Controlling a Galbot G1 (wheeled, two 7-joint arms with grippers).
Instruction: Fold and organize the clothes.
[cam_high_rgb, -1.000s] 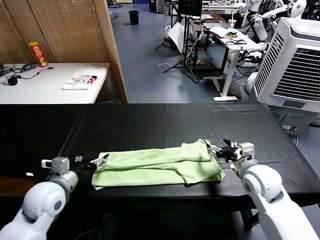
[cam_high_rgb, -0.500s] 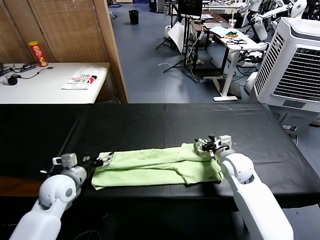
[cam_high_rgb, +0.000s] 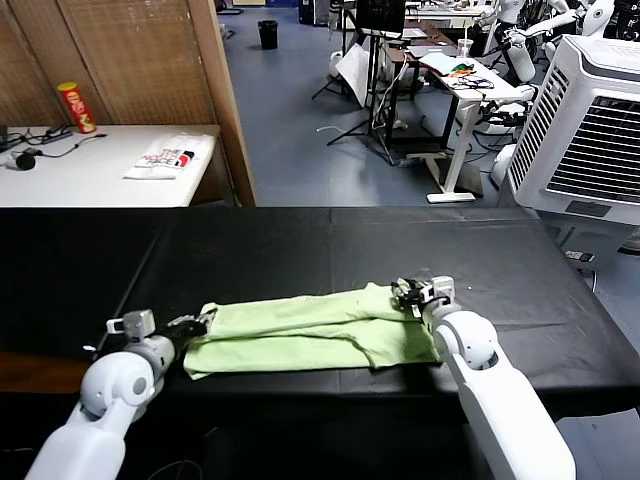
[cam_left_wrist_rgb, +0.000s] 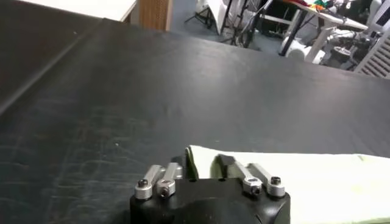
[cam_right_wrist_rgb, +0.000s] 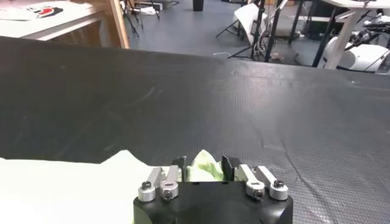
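The clothes are one pale lime-green shirt (cam_high_rgb: 300, 335), folded into a long strip across the front of the black table (cam_high_rgb: 300, 245). My left gripper (cam_high_rgb: 200, 322) is at the strip's left end, shut on the cloth's corner edge. In the left wrist view the left gripper (cam_left_wrist_rgb: 207, 167) has the shirt (cam_left_wrist_rgb: 304, 176) edge pinched between its fingers. My right gripper (cam_high_rgb: 408, 293) is at the far right corner, shut on a raised bunch of cloth. The right wrist view shows a green fold of shirt (cam_right_wrist_rgb: 204, 164) peaking between the dark fingers (cam_right_wrist_rgb: 180, 164) of the right gripper (cam_right_wrist_rgb: 204, 169).
A white side table (cam_high_rgb: 60, 180) at the back left holds a white printed packet (cam_high_rgb: 165, 158) and a red can (cam_high_rgb: 75, 107). A wooden partition (cam_high_rgb: 215, 90) stands behind the table. A large white air cooler (cam_high_rgb: 585, 130) is at the right.
Both grippers moved inward onto the shirt's two ends and went from open to shut on the cloth. The right end of the shirt is now slightly bunched up.
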